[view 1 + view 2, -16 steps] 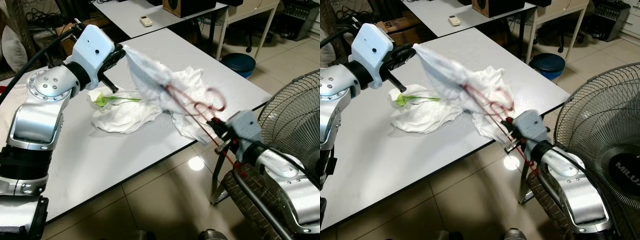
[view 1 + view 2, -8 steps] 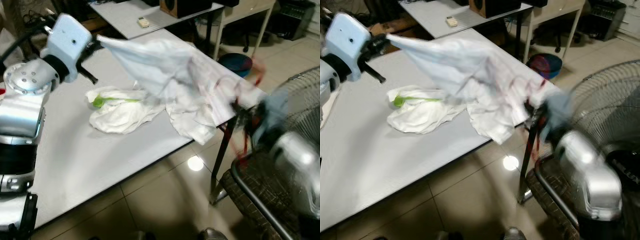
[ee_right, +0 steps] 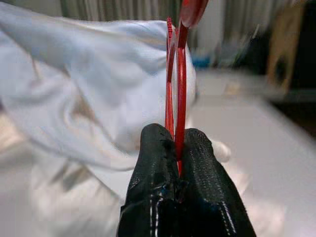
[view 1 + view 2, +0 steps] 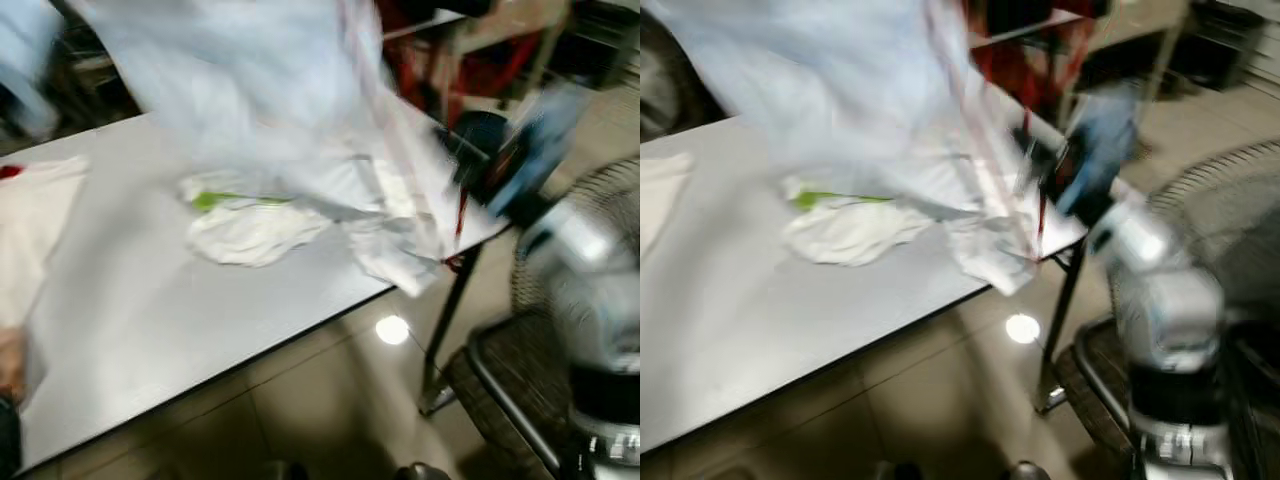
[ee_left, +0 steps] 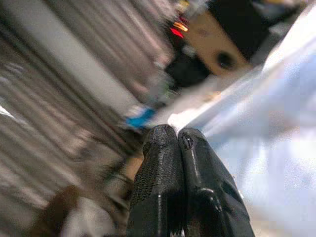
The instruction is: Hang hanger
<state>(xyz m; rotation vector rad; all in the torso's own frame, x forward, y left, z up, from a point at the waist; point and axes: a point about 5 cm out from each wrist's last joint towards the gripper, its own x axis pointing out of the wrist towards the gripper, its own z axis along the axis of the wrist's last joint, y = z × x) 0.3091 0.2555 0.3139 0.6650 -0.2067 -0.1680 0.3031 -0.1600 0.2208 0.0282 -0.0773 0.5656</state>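
Note:
Both eye views are blurred by motion. A white garment (image 4: pixel 270 90) hangs stretched high above the white table (image 4: pixel 150 320), its lower edge trailing near the table's right corner. The left gripper (image 5: pixel 177 134) is shut, with an edge of the garment (image 5: pixel 276 113) at its fingertips. The right gripper (image 3: pixel 177 136) is shut on a thin red hanger (image 3: pixel 178 74) that runs up into the garment (image 3: pixel 98 84). In the eye views the right arm (image 4: pixel 525 165) reaches up over the table corner, with a red strand of the hanger (image 4: pixel 460 215) below it.
A second white garment (image 4: pixel 255 230) with a green hanger (image 4: pixel 215 200) lies on the table. Another white cloth (image 4: pixel 30 220) lies at the table's left end. A standing fan (image 4: pixel 600 230) and a dark chair (image 4: pixel 505 385) are close on the right, over tiled floor.
Both arms have risen, lifting the white garment and red hanger clear of the table. The left arm has almost left the top left of the eye views.

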